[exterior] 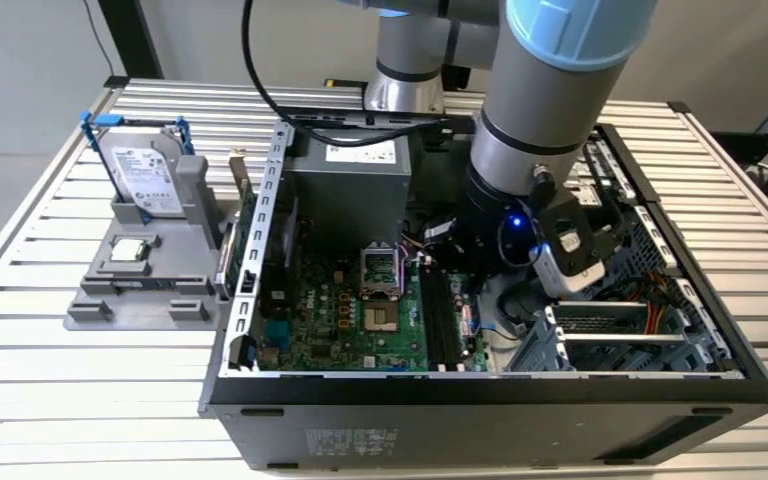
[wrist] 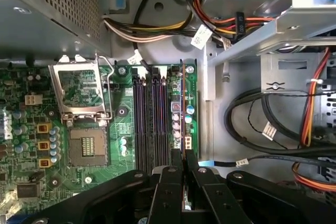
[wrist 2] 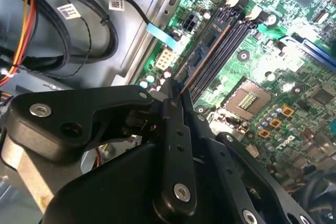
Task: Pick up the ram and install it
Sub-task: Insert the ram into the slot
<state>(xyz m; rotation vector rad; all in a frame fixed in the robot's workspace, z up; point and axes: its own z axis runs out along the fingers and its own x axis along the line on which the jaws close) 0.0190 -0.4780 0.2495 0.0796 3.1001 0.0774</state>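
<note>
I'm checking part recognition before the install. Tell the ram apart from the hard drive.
Shape: the ram is a thin, narrow blue-green strip; the hard drive is a broad silver slab with a white label. Place: the gripper holds the ram inside the case, over the motherboard; the hard drive stands upright in a gray stand outside it, at the exterior view's left. Both are flat, rectangular parts.

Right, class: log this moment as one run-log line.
stage: install | gripper: jaws shut on ram | ram: edge-on, lined up along memory slots | seated: cannot tell
</note>
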